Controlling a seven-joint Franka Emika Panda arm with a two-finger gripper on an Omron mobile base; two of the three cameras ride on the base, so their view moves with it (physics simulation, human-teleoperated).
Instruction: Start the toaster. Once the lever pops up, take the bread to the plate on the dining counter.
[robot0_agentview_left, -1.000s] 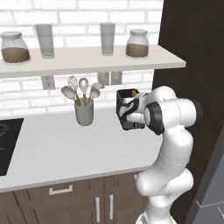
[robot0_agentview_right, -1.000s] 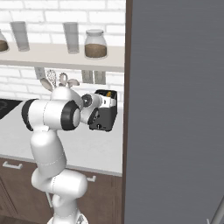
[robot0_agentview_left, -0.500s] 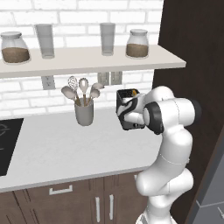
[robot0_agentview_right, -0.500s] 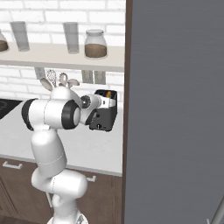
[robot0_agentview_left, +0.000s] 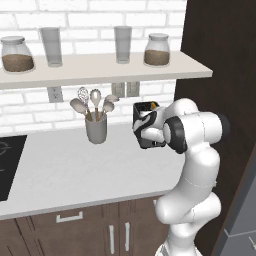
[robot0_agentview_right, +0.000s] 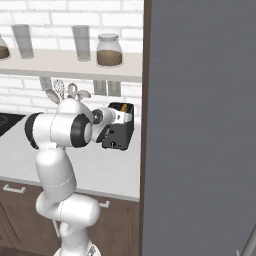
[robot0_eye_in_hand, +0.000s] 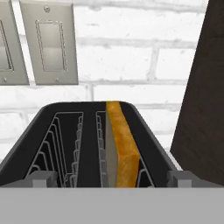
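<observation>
Slight arm movement since earlier frames, gripper (robot0_eye_in_hand: 112, 178) fully open, empty, above toaster (robot0_eye_in_hand: 48, 118), bread (robot0_eye_in_hand: 121, 146) upright in right slot.

I'm seeing the black two-slot toaster (robot0_eye_in_hand: 87, 144) hemmed in: the dark brown cabinet wall (robot0_eye_in_hand: 205, 87) is standing just beside its right, the white brick wall (robot0_eye_in_hand: 131, 65) behind. Its left slot is lying free; the tan bread slice (robot0_eye_in_hand: 120, 146) is filling the right. The pale worktop (robot0_agentview_left: 75, 170) is staying open leftward up to the grey utensil crock (robot0_agentview_left: 96, 131).
</observation>
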